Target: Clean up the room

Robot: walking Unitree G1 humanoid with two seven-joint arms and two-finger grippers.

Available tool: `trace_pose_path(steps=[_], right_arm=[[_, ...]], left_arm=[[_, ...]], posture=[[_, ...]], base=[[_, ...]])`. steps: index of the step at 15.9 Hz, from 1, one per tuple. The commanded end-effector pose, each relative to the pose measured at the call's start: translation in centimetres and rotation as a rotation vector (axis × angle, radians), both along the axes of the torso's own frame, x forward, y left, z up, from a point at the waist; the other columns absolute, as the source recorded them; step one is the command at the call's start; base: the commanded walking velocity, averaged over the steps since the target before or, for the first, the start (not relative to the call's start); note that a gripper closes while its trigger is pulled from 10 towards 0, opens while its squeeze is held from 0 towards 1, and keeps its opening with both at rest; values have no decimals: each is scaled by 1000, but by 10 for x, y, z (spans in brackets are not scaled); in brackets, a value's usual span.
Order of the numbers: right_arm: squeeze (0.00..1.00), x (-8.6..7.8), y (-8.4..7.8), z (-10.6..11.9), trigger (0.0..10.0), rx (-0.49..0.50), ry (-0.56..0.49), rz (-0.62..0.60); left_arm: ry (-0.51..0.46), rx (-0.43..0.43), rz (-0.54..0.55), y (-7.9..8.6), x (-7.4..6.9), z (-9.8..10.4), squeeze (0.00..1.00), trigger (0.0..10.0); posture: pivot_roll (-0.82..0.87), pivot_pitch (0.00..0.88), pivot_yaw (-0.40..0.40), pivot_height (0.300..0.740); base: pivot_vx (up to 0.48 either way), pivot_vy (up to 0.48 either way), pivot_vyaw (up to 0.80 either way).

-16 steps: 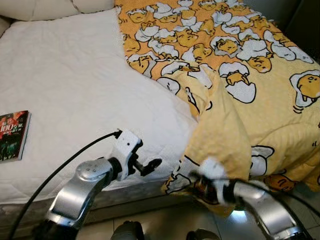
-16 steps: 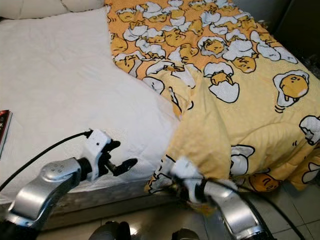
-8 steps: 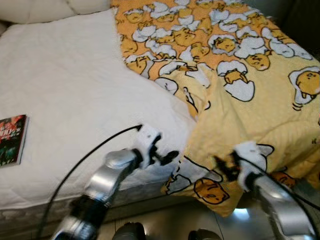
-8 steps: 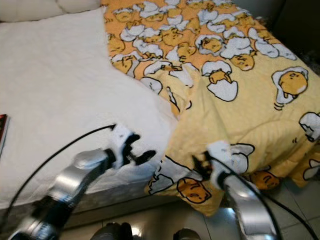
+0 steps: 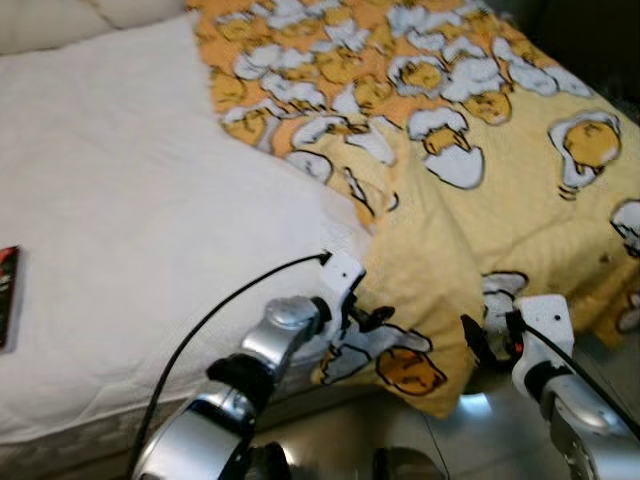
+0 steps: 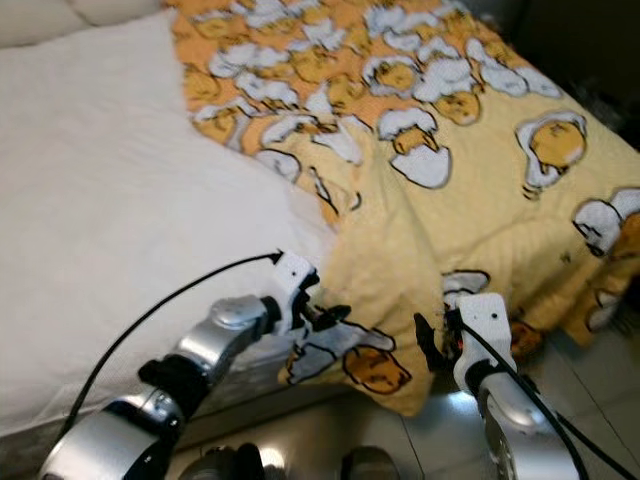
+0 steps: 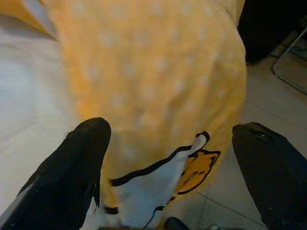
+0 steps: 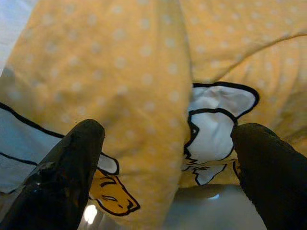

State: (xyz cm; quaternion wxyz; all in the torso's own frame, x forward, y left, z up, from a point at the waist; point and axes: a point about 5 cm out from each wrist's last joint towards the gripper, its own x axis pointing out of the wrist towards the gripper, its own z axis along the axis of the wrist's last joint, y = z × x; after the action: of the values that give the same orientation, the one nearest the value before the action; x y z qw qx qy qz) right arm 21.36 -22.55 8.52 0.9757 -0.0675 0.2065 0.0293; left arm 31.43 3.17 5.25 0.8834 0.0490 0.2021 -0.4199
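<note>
A yellow blanket (image 5: 500, 200) printed with egg characters covers the right half of the bed, and one corner (image 5: 400, 368) hangs over the front edge. My left gripper (image 5: 374, 319) is open at that corner, with the cloth (image 7: 153, 86) between its spread fingers (image 7: 72, 177). Whether they touch it I cannot tell. My right gripper (image 5: 481, 344) is also open, just right of the hanging corner, facing the blanket (image 8: 144, 86). It holds nothing.
The bare white mattress (image 5: 130, 220) takes up the left half of the bed, with a book (image 5: 5, 295) lying at its far left edge. Below the bed's front edge is shiny tiled floor (image 5: 330, 440). My feet (image 5: 400, 465) stand close to the bed.
The view has shifted. My left gripper has reached right to the blanket's hanging corner. My right gripper has come out from the folded blanket and moved right; the corner now hangs loose.
</note>
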Motion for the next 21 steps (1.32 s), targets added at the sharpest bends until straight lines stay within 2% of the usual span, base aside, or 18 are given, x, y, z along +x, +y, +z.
trace_pose_path(steps=[1, 2, 3, 4, 5, 7, 8, 11, 12, 13, 14, 15, 18, 20, 21], right_arm=[[1000, -5, 0, 6, 10000, 13, -11, 12], [1000, -12, 0, 10, 10000, 6, -1, 36], [251, -17, 1, 12, 10000, 1, 8, 54], [0, -23, 2, 15, 10000, -8, 18, 72], [0, -30, 1, 17, 10000, -16, 24, 72], [0, -38, -2, 21, 10000, -15, 28, 65], [0, -44, -1, 24, 10000, 5, 28, 75], [0, -48, 3, 28, 10000, 28, 14, 108], [0, -49, 4, 29, 10000, 32, 11, 117], [0, -50, 4, 30, 10000, 32, 9, 129], [0, -52, 4, 32, 10000, 33, 6, 144], [0, -53, 3, 33, 10000, 34, 3, 147], [0, -50, 2, 36, 10000, 54, -17, 179], [0, -52, 11, 37, 10000, 87, -14, 296], [0, -54, 12, 37, 10000, 85, -1, 344]], left_arm=[[5, 18, 38, 5, 2, -3, 0, 10000], [2, 37, 58, 4, 4, -5, 0, 10000], [4, 49, 74, 4, 4, -6, 0, 10000], [-18, 99, 105, 6, 6, -8, 0, 10000], [-31, 139, 165, 12, 10, -9, 0, 10000], [-33, 125, 262, 20, 17, -5, 0, 10000], [-30, 61, 295, 20, 21, 0, 0, 10000], [1, -39, 273, 7, 17, 2, 0, 10000], [16, -43, 270, 4, 16, 1, 0, 9137], [15, -19, 266, 3, 14, -2, 0, 39], [5, 21, 274, 4, 13, -5, 0, 0], [6, 25, 284, 5, 13, -5, 0, 0], [-1, -14, 270, 7, 15, -1, 0, 0], [14, -60, 289, 8, 17, 1, 0, 0], [11, -55, 279, 8, 17, 1, 0, 0]], posture=[[-384, 238, 81, 740], [-411, 262, 80, 740], [-420, 271, 78, 740], [-436, 289, 75, 740], [-450, 306, 72, 740], [-451, 317, 68, 740], [-450, 318, 71, 740], [-463, 316, 71, 740], [-469, 317, 72, 740], [-476, 316, 70, 740], [-481, 313, 69, 740], [-481, 310, 68, 740], [-467, 305, 70, 740], [-463, 303, 78, 740], [-462, 304, 83, 740]], base=[[0, 0, 0], [0, 0, 0], [0, 0, 0], [0, 0, 0], [0, 0, 0], [0, 0, 0], [0, 0, 0], [0, 0, 0], [0, 0, 0], [0, 0, 0], [0, 0, 0], [0, 0, 0], [0, 0, 0], [0, 0, 0], [0, 0, 0]])
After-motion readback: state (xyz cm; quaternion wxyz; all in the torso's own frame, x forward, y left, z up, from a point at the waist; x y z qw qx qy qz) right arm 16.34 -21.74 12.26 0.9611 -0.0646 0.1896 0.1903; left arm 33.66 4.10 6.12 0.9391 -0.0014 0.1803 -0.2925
